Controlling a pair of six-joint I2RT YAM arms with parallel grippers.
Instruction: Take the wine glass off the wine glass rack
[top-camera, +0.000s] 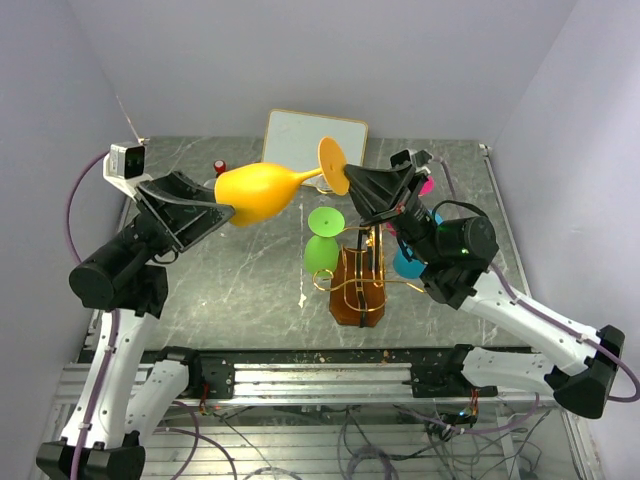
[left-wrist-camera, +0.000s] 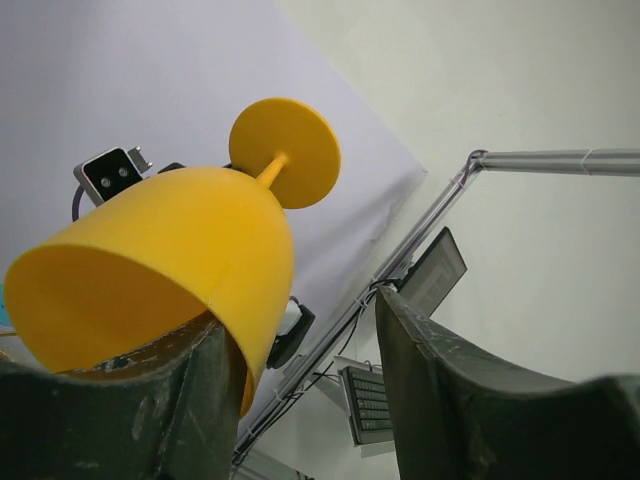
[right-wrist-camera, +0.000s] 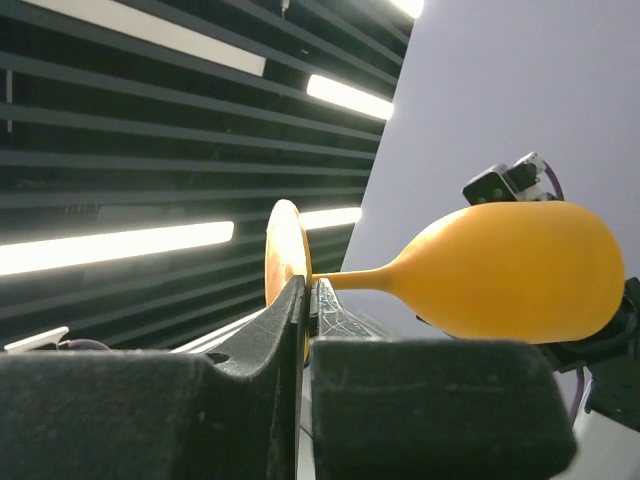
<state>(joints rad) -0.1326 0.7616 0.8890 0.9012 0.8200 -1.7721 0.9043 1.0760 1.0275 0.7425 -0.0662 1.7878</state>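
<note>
Item: wine glass (top-camera: 262, 190), opaque yellow-orange, one colour throughout, smooth matte finish. It has a rounded egg-shaped bowl, a short thin stem and a flat round foot. Position: off the wine glass rack (top-camera: 358, 290), raised above the surface (top-camera: 230, 290) and lying on its side at about 11 o'clock from the rack in the top view, mouth toward 9 o'clock and foot toward 3 o'clock. My right pincer (right-wrist-camera: 308, 285) is clamped narrow on the foot, which shows edge-on between its fingers. My left pincer (top-camera: 222, 212) stands wide at the mouth end. One finger (left-wrist-camera: 130, 400) meets the bowl at its rim and the other stands clear of it. Rack: brown wooden violin-shaped body with thin gold wire arms, upright on the surface. A green glass (top-camera: 322, 250) hangs at its 10 o'clock and a blue glass (top-camera: 405, 263) at its 2 o'clock. A white framed board (top-camera: 300, 135) leans at the far wall.
</note>
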